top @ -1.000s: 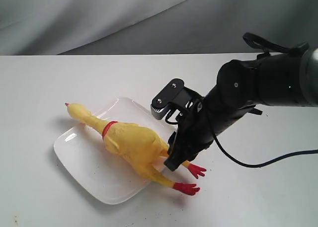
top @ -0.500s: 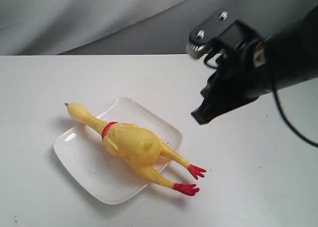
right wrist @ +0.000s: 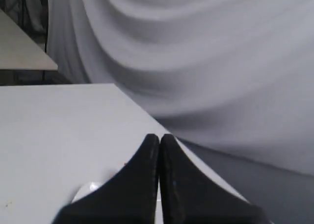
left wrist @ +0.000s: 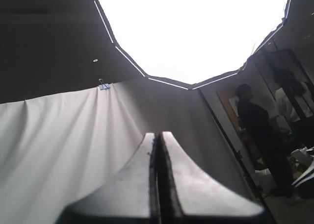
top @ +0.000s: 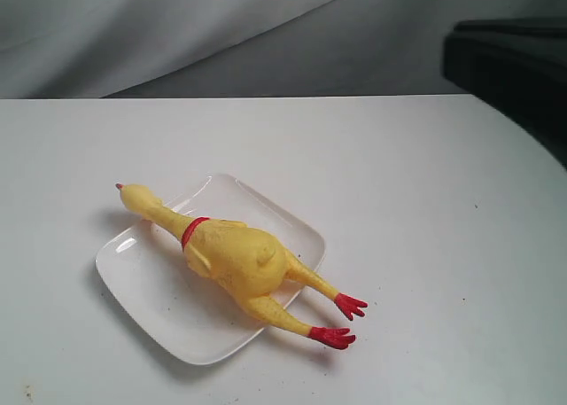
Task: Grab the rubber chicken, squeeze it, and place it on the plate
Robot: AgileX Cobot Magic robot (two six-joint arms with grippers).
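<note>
status: as i read it, the placing step is done and nothing is left in hand.
left fingers (left wrist: 166,141): pressed flat together, no gap, nothing between them. they point up at a bright ceiling light and a grey backdrop, well away from the work.
right fingers (right wrist: 167,145): also closed tip to tip and empty, looking out over the tabletop (top: 399,201) edge toward the draped backdrop.
arm in exterior view: i see only a dark arm section (top: 518,73) at the upper right, well apart from the plate. the closed right fingers show in that view.
rubber chicken (top: 235,259): lies flat, plump body resting on the plate. the head and beak reach past the rim at the left. the thin legs and red feet overhang the near right rim onto the tabletop.
plate (top: 142,285): glossy white and shallow. it holds the chicken alone, with a few dark specks on the bare part.
handling, judged: the toy looks hollow, light and soft. it should give under a squeeze and spring back.
grip point, judged: across the plump body behind the red neck band. the neck and legs look thin and would bend or slip.
caution, judged: the glazed plate looks slick, so a sideways nudge could slide the toy off.
</note>
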